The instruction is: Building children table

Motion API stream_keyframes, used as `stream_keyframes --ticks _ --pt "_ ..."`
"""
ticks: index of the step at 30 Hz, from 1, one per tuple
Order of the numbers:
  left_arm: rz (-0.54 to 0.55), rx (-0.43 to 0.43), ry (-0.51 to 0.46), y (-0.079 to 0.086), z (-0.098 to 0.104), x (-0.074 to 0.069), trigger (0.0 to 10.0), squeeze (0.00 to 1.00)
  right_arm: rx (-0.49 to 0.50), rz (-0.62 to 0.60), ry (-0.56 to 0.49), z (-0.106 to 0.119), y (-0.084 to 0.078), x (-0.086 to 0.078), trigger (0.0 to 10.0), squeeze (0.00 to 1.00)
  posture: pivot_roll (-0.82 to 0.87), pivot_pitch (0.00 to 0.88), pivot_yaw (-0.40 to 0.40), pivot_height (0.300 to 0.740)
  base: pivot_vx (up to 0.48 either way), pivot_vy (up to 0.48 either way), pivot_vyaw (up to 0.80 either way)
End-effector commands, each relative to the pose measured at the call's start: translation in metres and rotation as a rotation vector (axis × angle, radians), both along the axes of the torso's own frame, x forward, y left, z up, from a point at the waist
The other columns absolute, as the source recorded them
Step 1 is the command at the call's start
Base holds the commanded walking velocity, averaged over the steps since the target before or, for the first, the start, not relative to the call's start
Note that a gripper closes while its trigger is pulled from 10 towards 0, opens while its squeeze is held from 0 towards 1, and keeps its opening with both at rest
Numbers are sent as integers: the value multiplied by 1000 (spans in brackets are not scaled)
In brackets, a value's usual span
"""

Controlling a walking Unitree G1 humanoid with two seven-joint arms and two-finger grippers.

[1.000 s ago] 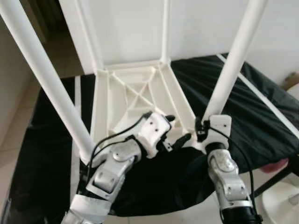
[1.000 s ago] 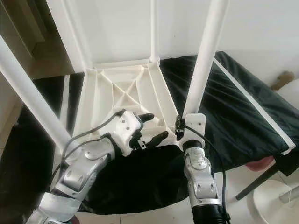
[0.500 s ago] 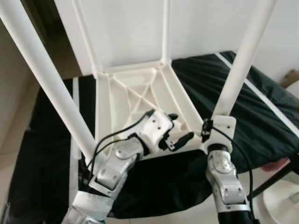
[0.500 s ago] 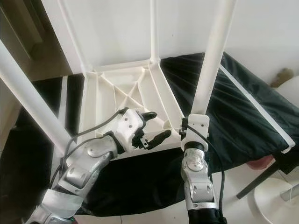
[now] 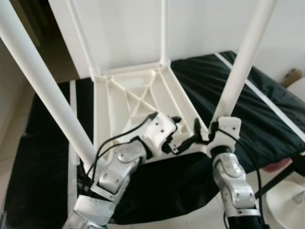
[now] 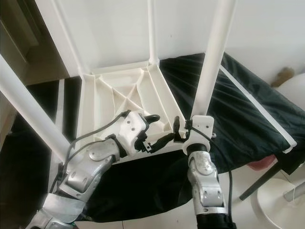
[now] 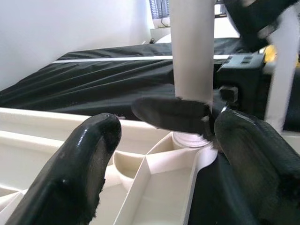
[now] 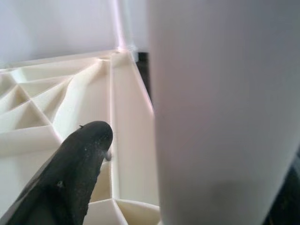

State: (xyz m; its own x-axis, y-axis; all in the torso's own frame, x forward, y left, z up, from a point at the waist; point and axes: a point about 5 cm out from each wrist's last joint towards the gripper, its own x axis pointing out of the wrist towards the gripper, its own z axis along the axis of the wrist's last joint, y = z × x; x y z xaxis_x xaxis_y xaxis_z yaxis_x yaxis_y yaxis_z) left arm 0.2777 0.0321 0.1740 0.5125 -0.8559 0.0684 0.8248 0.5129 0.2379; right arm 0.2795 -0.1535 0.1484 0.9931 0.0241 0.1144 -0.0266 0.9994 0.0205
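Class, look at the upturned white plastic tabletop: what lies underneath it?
The upturned white plastic tabletop lies on a black cloth with white stripes. What supports the cloth is covered.

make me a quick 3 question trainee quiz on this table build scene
1. True or false: the tabletop lies upside down on the black cloth.
2. How many legs stand fitted in the tabletop?
3. Which hand is at the base of the near right leg: A left hand, B right hand?

Key
1. True.
2. Four.
3. B; the left hand hovers open over the ribs beside it.
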Motion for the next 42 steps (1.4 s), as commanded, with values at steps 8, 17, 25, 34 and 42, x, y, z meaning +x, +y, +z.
stream_keyframes --ticks 8,17,25,34,42 --pt "-64 16 6 -3 -2 -5 10000 0 -117 248 14 -1 -27 2 10000 86 -82 0 47 740 0 0 0" --pt "-59 10 -3 -3 1 -1 10000 0 -256 533 98 1 -39 24 10000 0 -79 0 41 740 0 0 0" --pt "-45 9 -8 -1 1 -2 10000 0 -337 722 180 -10 -33 34 10000 0 -53 0 28 740 0 0 0" --pt "-36 8 -8 1 1 -2 10000 0 -394 700 209 -18 -41 38 0 0 -46 0 25 740 0 0 0" --pt "-44 10 -6 0 0 -2 10000 0 -342 629 240 -26 -50 40 10000 0 -60 0 32 740 0 0 0"
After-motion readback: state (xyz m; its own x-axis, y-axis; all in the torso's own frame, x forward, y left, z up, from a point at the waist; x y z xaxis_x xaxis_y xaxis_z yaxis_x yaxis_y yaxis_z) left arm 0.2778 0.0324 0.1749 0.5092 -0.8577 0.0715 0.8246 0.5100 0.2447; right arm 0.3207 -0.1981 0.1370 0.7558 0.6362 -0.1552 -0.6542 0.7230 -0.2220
